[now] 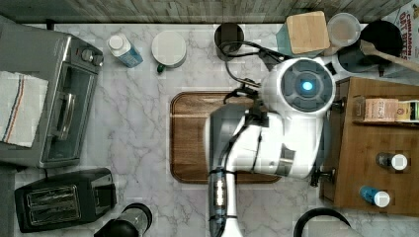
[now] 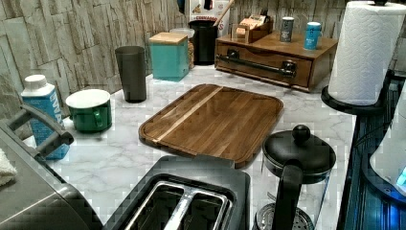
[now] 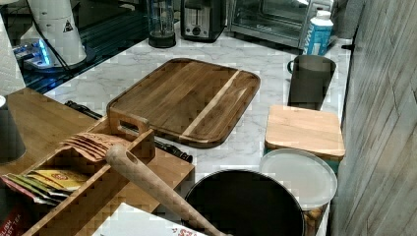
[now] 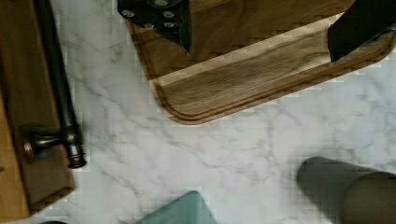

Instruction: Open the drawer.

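One drawer, shut for now

The wide brown wooden drawer (image 2: 261, 63) with its long black metal bar handle (image 4: 58, 88) sits closed in its wooden cabinet (image 1: 375, 148), at the top view's right. The black gripper (image 4: 261, 35) hovers over the rounded wooden tray (image 2: 215, 120), fingers (image 4: 180, 23) spread wide, gripping nothing.

Arm (image 1: 276, 143) is covering much of the wooden tray (image 1: 190, 136) in the top view. The wrist view's edge is cutting off the drawer (image 4: 18, 93) front.

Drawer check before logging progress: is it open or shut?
Shut: the drawer front sits flush with its wooden case, the bar handle untouched.
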Robot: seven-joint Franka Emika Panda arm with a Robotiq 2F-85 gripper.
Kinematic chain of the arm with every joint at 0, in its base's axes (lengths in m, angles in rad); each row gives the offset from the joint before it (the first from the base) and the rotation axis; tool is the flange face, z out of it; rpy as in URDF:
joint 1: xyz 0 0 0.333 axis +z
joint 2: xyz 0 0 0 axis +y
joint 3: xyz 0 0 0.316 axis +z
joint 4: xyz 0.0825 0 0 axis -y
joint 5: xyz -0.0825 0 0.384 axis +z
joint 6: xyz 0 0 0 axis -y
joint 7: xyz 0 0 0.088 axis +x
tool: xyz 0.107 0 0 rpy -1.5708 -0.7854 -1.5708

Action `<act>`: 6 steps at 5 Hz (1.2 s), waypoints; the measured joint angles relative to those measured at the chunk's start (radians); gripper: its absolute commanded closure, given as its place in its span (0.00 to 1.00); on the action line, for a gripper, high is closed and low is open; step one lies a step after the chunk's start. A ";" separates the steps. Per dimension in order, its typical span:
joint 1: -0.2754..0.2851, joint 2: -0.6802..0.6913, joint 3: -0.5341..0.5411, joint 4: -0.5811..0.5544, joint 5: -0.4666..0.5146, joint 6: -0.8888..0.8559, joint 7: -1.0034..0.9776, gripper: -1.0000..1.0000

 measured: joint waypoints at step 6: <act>-0.129 0.053 -0.118 -0.211 -0.231 0.302 -0.188 0.00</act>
